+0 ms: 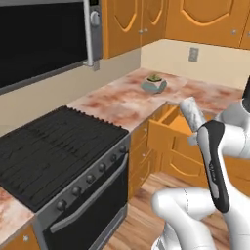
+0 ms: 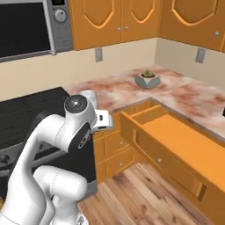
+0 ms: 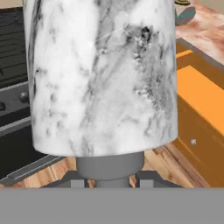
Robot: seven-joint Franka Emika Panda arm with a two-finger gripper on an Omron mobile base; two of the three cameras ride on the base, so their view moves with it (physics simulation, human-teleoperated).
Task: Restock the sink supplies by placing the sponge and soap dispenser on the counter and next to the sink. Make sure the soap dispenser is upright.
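The soap dispenser [image 3: 103, 74] filled most of the hand view, a grey-and-white marbled cylinder with its darker grey neck pointing toward the bottom of that view, right above the finger tips. In the left base view the soap dispenser [image 1: 192, 113] showed as a pale tilted cylinder above the arm's dark-striped wrist, in the air in front of the open drawer [image 1: 172, 126] and clear of the counter [image 1: 122, 100]. In the right base view its pale end [image 2: 89, 95] peeked out just behind the arm's round joint. The gripper [image 3: 109, 180] sat at the bottle's neck end; the fingers showed on either side of the neck, so the jaws appeared closed on it, though the contact itself could not be seen. The counter's marbled reddish top ran into the corner under orange wall cabinets [image 2: 118, 19], with a small potted plant [image 2: 147, 79] in a grey bowl standing on it well beyond the bottle. The drawer [image 2: 176, 145] stood pulled out below the counter edge, its orange inside visible. To the arm's left lay the black stovetop [image 1: 53, 151] with its row of knobs, and a microwave [image 1: 44, 39] hung above it.
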